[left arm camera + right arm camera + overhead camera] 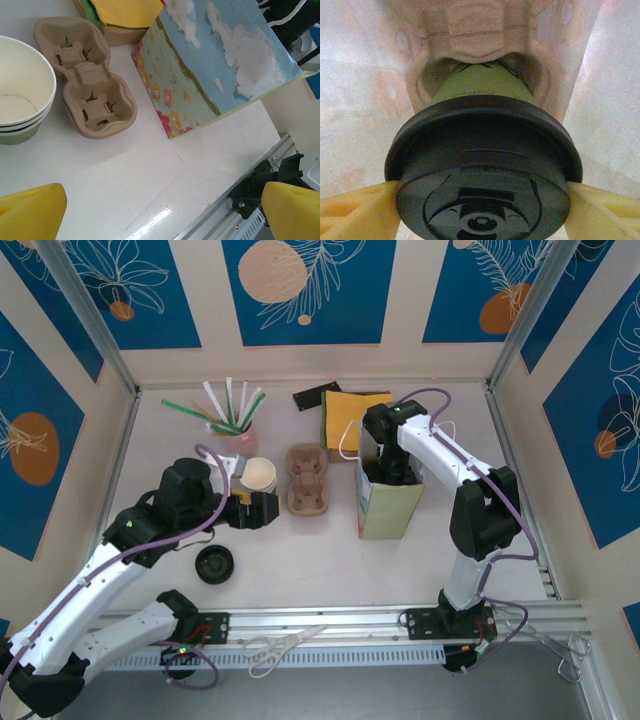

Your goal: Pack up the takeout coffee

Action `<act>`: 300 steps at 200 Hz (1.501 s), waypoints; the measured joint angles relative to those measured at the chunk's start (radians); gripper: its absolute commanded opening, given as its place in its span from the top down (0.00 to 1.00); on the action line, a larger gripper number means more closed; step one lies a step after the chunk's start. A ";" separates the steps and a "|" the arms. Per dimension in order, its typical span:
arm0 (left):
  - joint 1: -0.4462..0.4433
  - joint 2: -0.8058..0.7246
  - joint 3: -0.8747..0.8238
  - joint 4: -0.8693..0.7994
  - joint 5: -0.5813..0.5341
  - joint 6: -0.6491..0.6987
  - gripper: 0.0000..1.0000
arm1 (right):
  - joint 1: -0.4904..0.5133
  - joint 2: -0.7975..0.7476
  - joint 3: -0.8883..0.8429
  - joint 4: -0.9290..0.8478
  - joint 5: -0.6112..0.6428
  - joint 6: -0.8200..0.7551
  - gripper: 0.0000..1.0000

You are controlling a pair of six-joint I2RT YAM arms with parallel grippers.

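The takeout coffee point(482, 165), a green cup under a round black lid, has its base in a pocket of a pulp carrier point(475, 30) inside the paper bag point(388, 505). My right gripper point(482, 210) is shut on it, one yellow finger pressed against each side of the lid. From above, the right wrist point(395, 468) reaches down into the bag's open top, which hides the cup. My left gripper point(160, 215) hangs open over bare table, nothing between its fingers, just in front of the stacked lidless cups point(20, 100).
A second pulp carrier point(307, 478) lies between the lidless cups point(259, 477) and the bag. A loose black lid point(214, 564) rests near the front left. Straws in a holder point(235, 420) and yellow napkins point(350, 415) stand at the back. Scissors point(280, 645) lie on the front rail.
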 measured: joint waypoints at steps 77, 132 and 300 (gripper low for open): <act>0.000 0.000 0.000 0.000 0.000 0.000 0.00 | 0.000 -0.002 0.000 0.006 0.001 0.006 0.19; 0.000 0.000 0.000 0.000 0.000 0.000 0.00 | 0.003 -0.003 0.000 0.005 0.001 0.011 0.19; 0.000 0.000 0.000 0.000 0.000 0.000 0.00 | 0.016 -0.010 0.004 0.005 0.006 0.027 0.19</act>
